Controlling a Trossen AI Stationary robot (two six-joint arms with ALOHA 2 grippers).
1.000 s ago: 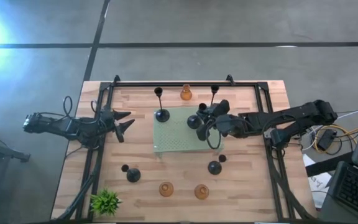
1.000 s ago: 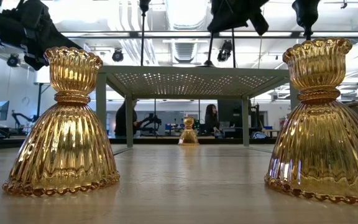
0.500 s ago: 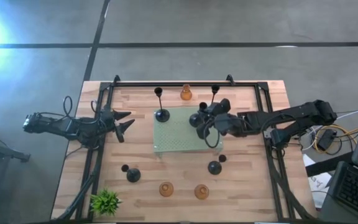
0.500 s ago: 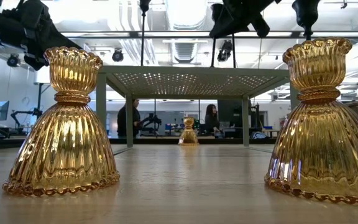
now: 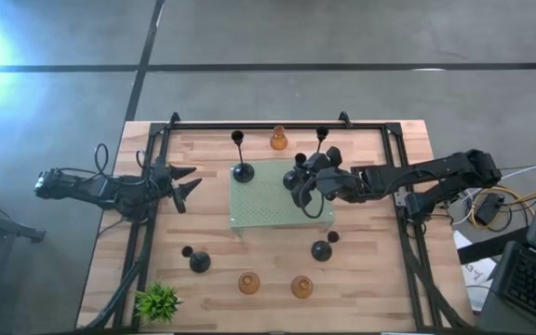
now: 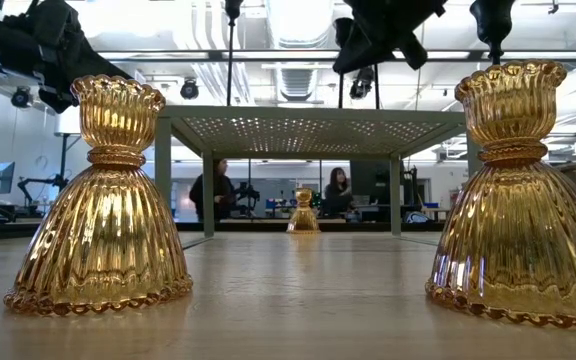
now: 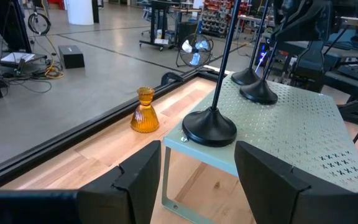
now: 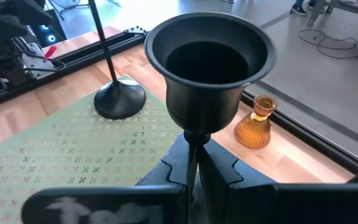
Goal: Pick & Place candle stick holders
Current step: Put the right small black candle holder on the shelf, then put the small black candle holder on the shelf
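My right gripper (image 5: pixel 307 177) is shut on a tall black candle stick holder (image 8: pixel 209 59) over the right part of the green perforated platform (image 5: pixel 268 207). The holder's round base (image 7: pixel 257 93) sits at the platform's surface. A second tall black holder (image 5: pixel 242 171) stands on the platform's far left corner. A third one's cup (image 5: pixel 321 134) shows beyond my right gripper. My left gripper (image 5: pixel 186 181) is open and empty, left of the platform, and faces the second holder (image 7: pixel 210 127). My right gripper pinches the holder's thin stem (image 8: pixel 192 155) between its two fingers, just below the cup. The fingers come about level from the table's right side and lie across the stem. The holder is upright, cup up. I cannot tell whether its base rests on the platform.
Two short black holders (image 5: pixel 198 262) (image 5: pixel 322 249) stand on the wood nearer the front. Amber holders stand at the far edge (image 5: pixel 278 140) and near the front (image 5: pixel 248 282) (image 5: pixel 301 286). A green plant (image 5: pixel 158 301) is at the near left. Black rails (image 5: pixel 249 126) frame the table.
My right gripper has shifted slightly toward the table's far left with the black holder, staying shut on its stem. The left arm has kept still.
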